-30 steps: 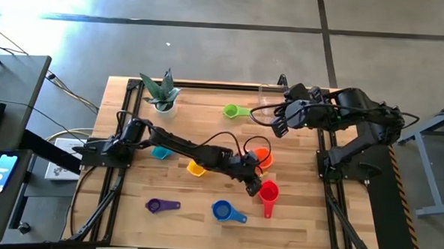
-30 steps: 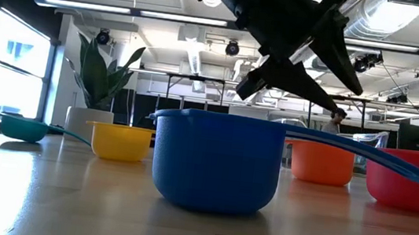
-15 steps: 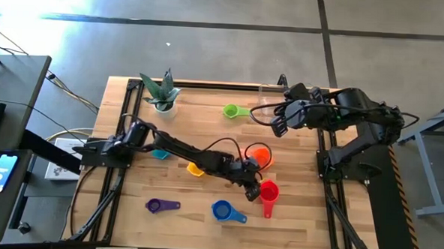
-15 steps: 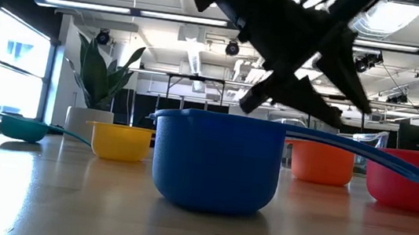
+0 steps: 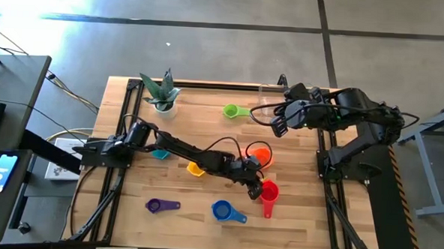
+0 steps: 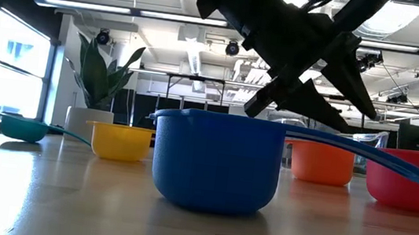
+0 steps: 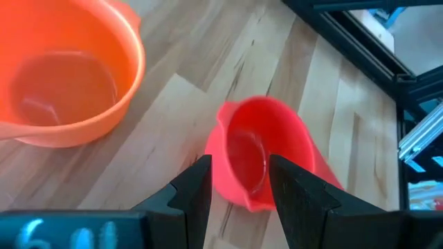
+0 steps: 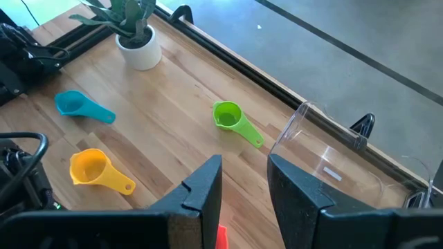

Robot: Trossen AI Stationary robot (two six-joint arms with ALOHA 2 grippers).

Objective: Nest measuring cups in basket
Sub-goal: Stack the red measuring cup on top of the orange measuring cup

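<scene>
The left tool [image 5: 255, 187] hung low over the table [image 5: 207, 131] with its two fingers apart and nothing between them. The red measuring cup [image 5: 268, 192] stood directly ahead of and just below those fingers, which bracketed its near rim in the left wrist view; whether a pad touched the rim could not be told. Its handle ran away from the tool toward the table's front edge, so the cup's long axis lay roughly across the tool's reach. The orange cup [image 5: 260, 155] sat close behind the tool, near but apart from the red one. The left arm was plainly the nearer; in my judgement the coming move turned on that rim staying between the open fingers. The right tool [image 5: 279, 125] waited raised and well apart, fingers parted and empty, with the clear basket [image 8: 332, 162] ahead of it at the table's far edge. No cup lay in the basket: green [image 5: 231, 111], teal [image 5: 159, 152], yellow [image 5: 196, 168], purple [image 5: 155, 206] and blue [image 5: 221, 210] were scattered on the table.
</scene>
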